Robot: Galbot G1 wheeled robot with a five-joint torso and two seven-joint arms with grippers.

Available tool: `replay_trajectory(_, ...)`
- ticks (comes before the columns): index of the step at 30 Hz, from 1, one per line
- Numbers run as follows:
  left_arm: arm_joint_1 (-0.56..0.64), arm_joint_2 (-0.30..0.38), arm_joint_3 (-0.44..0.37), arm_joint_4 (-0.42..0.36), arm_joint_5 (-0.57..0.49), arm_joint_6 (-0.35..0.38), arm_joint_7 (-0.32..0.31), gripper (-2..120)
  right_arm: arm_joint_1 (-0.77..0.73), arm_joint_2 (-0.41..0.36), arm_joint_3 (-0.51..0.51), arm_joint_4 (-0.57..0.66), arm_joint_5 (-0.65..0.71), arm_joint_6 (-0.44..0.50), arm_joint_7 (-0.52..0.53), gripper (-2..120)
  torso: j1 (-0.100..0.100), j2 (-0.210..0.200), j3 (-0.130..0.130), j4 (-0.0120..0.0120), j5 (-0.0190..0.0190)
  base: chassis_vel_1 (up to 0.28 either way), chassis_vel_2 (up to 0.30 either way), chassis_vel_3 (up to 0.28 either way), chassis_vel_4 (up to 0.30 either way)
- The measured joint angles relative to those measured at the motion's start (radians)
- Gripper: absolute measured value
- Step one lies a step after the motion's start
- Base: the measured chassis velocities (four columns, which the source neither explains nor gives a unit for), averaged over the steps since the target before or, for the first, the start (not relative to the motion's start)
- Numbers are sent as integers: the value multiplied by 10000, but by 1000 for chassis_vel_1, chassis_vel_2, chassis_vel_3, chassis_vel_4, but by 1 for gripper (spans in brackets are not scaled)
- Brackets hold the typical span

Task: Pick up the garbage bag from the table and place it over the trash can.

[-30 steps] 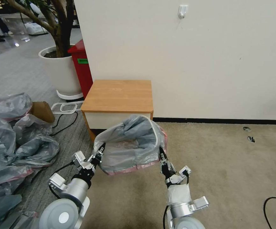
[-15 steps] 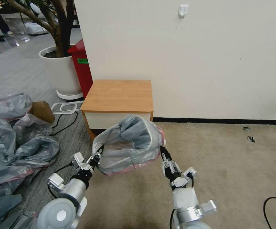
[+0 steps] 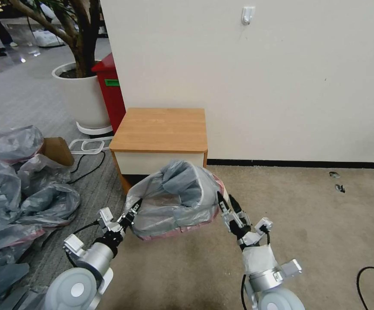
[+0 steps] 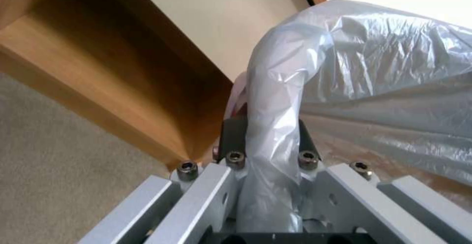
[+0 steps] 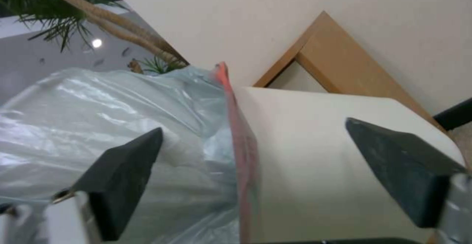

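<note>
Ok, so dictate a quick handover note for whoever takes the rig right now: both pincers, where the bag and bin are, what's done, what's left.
Left pincer: shut on a bunched fold of the garbage bag, at its left side.
Right pincer: open, fingers on either side of the bag's pink-red rim, at the right side of the trash can.
Things: the bag is off the table and draped over the trash can, which the left pincer holds up in front of the table.
Done: pickup; bag spread over the can.
Left: probably set the can down, release the left side, check that the rim sits evenly, and pull both arms clear.
</note>
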Motion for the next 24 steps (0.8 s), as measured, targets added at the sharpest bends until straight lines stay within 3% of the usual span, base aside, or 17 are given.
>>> replay_trajectory(9,139,-41,77,-38,243,-6,26,4,295,-131,-64,-21,194,-189,-11,99,0,0,0,0,-1,0,0,0,0)
replay_trajectory(24,218,-102,385,-43,616,-49,77,4,509,-156,-5,37,422,-310,46,51,0,0,0,0,-1,0,0,0,0)
